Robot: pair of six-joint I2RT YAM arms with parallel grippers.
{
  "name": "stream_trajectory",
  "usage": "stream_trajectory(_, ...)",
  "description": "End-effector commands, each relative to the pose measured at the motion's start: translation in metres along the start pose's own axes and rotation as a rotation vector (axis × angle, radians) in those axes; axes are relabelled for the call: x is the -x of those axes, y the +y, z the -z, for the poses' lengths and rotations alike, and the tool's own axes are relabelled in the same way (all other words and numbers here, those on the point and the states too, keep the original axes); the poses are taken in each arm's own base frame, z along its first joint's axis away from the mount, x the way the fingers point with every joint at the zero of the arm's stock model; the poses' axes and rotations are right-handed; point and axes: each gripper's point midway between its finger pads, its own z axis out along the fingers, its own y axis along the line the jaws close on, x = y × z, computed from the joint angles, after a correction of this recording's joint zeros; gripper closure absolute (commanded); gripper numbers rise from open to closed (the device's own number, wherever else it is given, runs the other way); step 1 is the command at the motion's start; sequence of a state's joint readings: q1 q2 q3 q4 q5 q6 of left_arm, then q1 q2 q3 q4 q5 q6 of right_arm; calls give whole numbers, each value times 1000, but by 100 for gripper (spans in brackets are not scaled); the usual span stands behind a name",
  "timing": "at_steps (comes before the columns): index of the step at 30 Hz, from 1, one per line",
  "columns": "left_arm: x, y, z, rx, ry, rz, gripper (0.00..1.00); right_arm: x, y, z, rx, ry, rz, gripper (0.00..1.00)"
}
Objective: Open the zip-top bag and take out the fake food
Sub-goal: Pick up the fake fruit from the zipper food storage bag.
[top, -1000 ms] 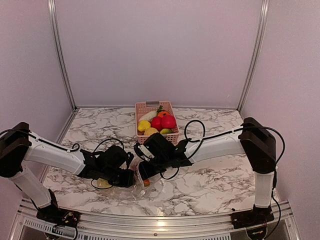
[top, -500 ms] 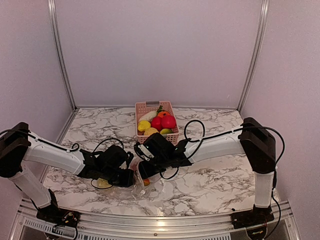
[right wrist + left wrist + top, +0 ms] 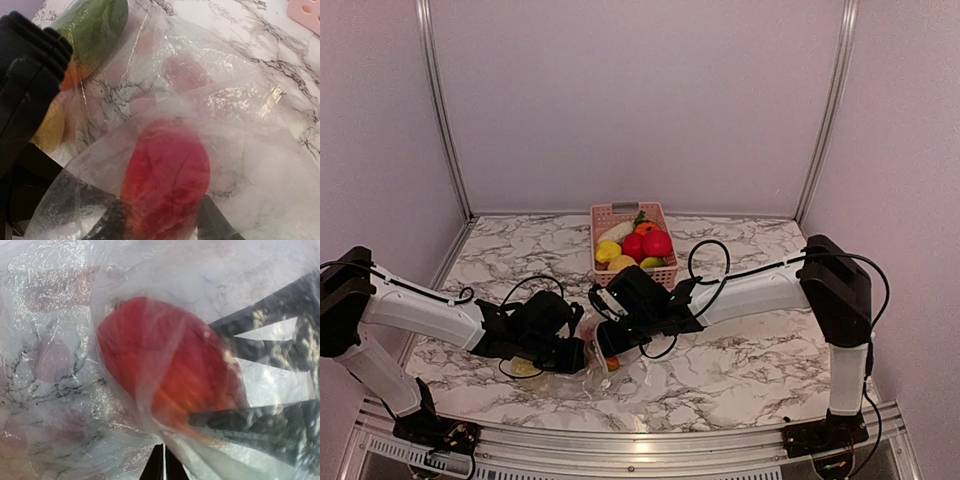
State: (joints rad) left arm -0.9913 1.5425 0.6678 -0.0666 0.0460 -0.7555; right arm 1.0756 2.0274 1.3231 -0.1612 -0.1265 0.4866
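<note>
Item: zip-top bag (image 3: pixel 582 378), crumpled on the marble desk (image 3: pixel 750 370) near its front edge, between both arms. Holds: left pincer (image 3: pixel 160 465) pressed together on the bag film; right pincer (image 3: pixel 162 225) inside the bag, pinching the red fake food piece (image 3: pixel 167 175). Other fake food (image 3: pixel 645 245) in the pink basket (image 3: pixel 610 212) behind.

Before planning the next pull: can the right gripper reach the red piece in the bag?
Probably yes: the red fake food lies between the fingers of the right gripper, though the zip-top bag seems to cover it.
</note>
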Motion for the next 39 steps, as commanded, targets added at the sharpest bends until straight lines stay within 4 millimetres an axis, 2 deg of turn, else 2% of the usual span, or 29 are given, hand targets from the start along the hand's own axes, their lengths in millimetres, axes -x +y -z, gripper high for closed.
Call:
stream_trajectory(1, -2, 10, 4, 25, -6, 16, 96, -2, 0, 7, -25, -1, -8, 63)
stream_trajectory(18, -6, 30, 6, 59, -5, 61, 96, 1, -8, 26, -18, -30, -45, 64)
stream_trajectory(39, -5, 44, 8, 83, -7, 84, 97, 3, -16, 41, 1, -59, -63, 64)
